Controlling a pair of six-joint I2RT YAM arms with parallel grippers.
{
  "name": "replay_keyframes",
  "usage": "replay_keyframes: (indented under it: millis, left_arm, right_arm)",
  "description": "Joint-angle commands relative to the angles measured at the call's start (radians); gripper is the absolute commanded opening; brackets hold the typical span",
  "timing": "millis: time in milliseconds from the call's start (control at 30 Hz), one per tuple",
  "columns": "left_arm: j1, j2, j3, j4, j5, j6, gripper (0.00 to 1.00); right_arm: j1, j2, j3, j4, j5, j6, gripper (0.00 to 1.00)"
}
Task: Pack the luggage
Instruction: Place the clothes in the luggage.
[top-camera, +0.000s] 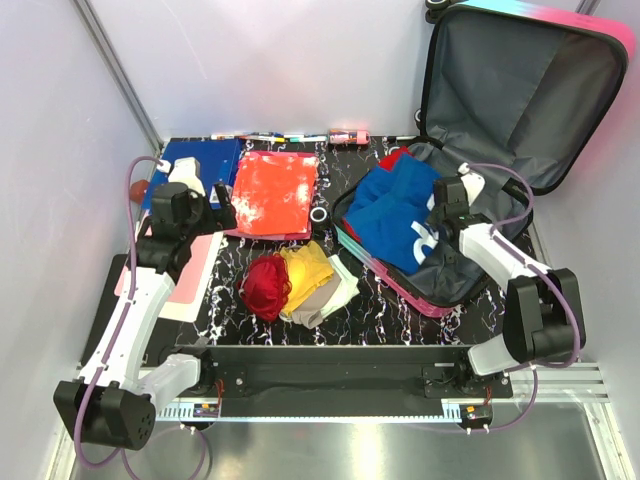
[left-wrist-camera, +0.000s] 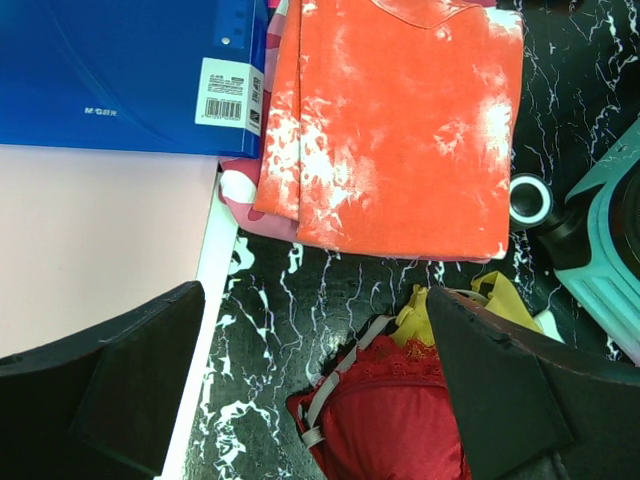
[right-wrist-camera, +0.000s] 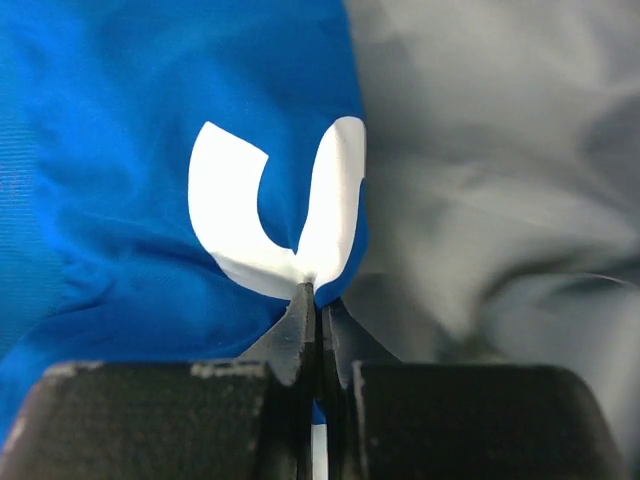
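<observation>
Black marbled worktop (top-camera: 225, 305) is occupied at its right rear by the luggage (top-camera: 520, 90), lying open. Inside it, a blue garment (right-wrist-camera: 130, 150) is pinched by the clenched right pincer (right-wrist-camera: 318, 300). Above the worktop, beside an orange shirt (left-wrist-camera: 400, 130), the left pincer (left-wrist-camera: 315, 345) is held released.

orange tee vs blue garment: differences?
The orange tee lies folded flat on the table; the blue garment sits rumpled in the luggage. The right gripper is shut on the blue garment; nothing holds the orange tee. Both carry white markings.
</observation>
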Motion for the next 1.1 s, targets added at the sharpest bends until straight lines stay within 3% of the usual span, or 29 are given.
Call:
replay_keyframes:
  millis: [0,200,233,267,367,400,500,533,967,1067]
  left_arm:
    - [-0.013,0.010,-0.004,0.036,0.013,0.006,0.99]
    - [-0.021,0.012,-0.004,0.036,0.009,0.009,0.99]
    - [-0.023,0.012,-0.004,0.036,0.009,0.009,0.99]
    - [-0.023,0.012,-0.002,0.036,0.009,0.009,0.99]
    - [-0.023,0.013,-0.004,0.036,0.006,0.009,0.99]
    - [-0.023,0.015,-0.004,0.036,0.006,0.011,0.99]
    - [-0.023,0.013,-0.004,0.036,0.001,0.012,0.99]
    - [-0.023,0.012,-0.004,0.036,0.001,0.014,0.99]
    - [-0.024,0.002,-0.002,0.036,0.000,0.014,0.99]
    - [-0.023,0.001,-0.004,0.036,-0.003,0.015,0.99]
  right_arm:
    - [-0.034,-0.080,-0.024,-0.056,0.126,-0.006,0.00]
    - [-0.048,-0.111,-0.053,-0.128,0.183,0.014,0.03]
    - [-0.051,-0.117,-0.055,-0.135,0.180,0.012,0.10]
    - [-0.049,-0.120,-0.052,-0.137,0.174,0.011,0.25]
    - [-0.049,-0.134,-0.029,-0.148,0.146,0.000,0.44]
    - [-0.051,-0.140,-0.016,-0.152,0.138,-0.005,0.63]
    - [-0.049,-0.157,0.013,-0.161,0.117,-0.014,0.87]
    - [-0.051,-0.157,0.017,-0.165,0.112,-0.012,0.90]
    - [-0.049,-0.071,0.022,-0.166,0.008,0.027,0.93]
    - [-0.049,-0.007,0.039,-0.165,-0.050,0.035,0.86]
